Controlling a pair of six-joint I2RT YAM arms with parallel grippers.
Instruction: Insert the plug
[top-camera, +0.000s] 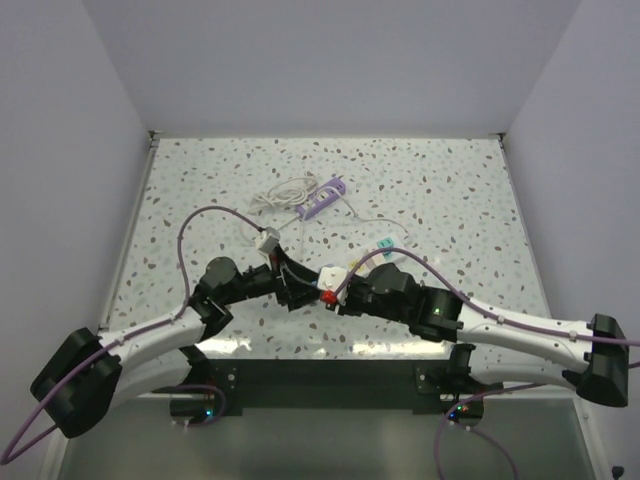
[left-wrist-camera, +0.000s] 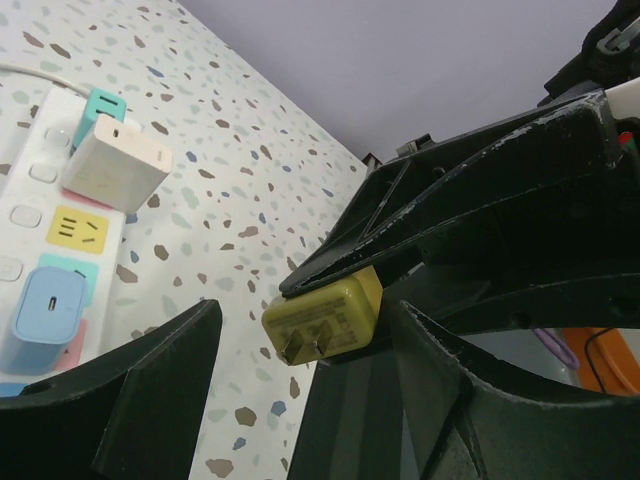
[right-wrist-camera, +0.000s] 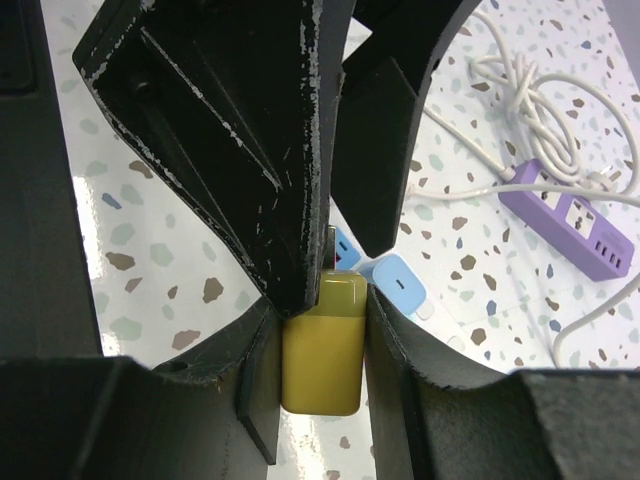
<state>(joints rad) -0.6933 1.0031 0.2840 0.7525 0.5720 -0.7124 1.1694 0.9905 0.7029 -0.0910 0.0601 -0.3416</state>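
Observation:
The yellow plug (right-wrist-camera: 322, 345) is clamped between my right gripper's (right-wrist-camera: 320, 330) fingers, prongs pointing away from the wrist. In the left wrist view the plug (left-wrist-camera: 322, 318) hangs above the table, prongs bare, between the spread fingers of my open left gripper (left-wrist-camera: 300, 345), one of which seems to touch its prong end. The white power strip (left-wrist-camera: 45, 150) lies just beyond, carrying a white adapter (left-wrist-camera: 115, 165), a yellow socket (left-wrist-camera: 78, 228) and a blue adapter (left-wrist-camera: 45, 310). In the top view both grippers meet mid-table, left (top-camera: 298, 285), right (top-camera: 335, 293), hiding the plug.
A purple power strip (top-camera: 322, 200) with a coiled white cable (top-camera: 285, 193) lies farther back; both show in the right wrist view, the strip (right-wrist-camera: 580, 225) and the cable (right-wrist-camera: 530, 110). The white adapter (top-camera: 267, 240) and a small teal item (top-camera: 385, 243) sit on the white power strip.

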